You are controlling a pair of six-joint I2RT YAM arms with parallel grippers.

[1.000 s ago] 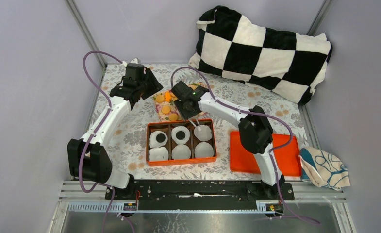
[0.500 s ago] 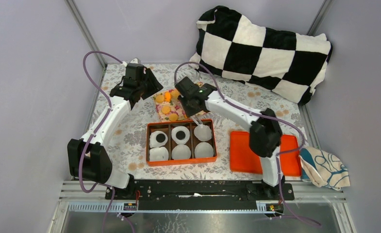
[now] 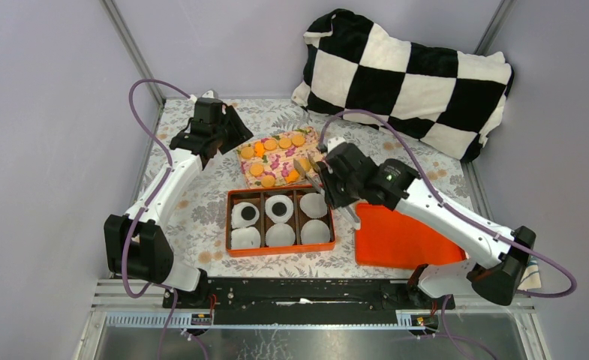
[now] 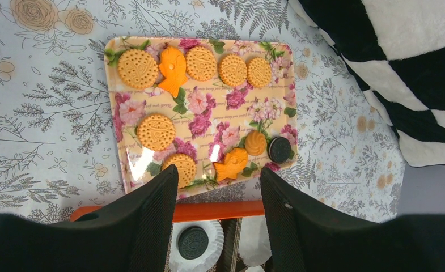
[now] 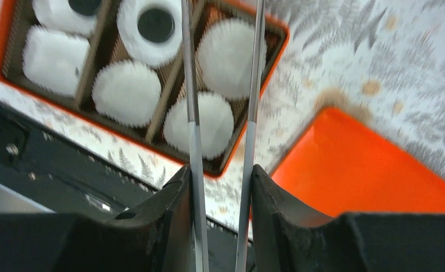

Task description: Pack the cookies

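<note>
Orange box (image 3: 280, 252): two dark cookies (image 3: 279, 208) cupped.
Right gripper (image 5: 221, 175) pinches tongs (image 5: 190, 102) for reach; left gripper (image 4: 219, 181) hovers spread over upper-centre tray (image 4: 208, 102).

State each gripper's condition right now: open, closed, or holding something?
Left gripper: open, holding nothing.
Right gripper: closed on metal tongs.

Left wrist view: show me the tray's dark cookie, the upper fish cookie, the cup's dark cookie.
Tray's dark cookie (image 4: 279, 149), left wrist view, centre.
Upper fish cookie (image 4: 172, 69), left wrist view, body.
Cup's dark cookie (image 4: 193, 250), left wrist view, centre.
</note>
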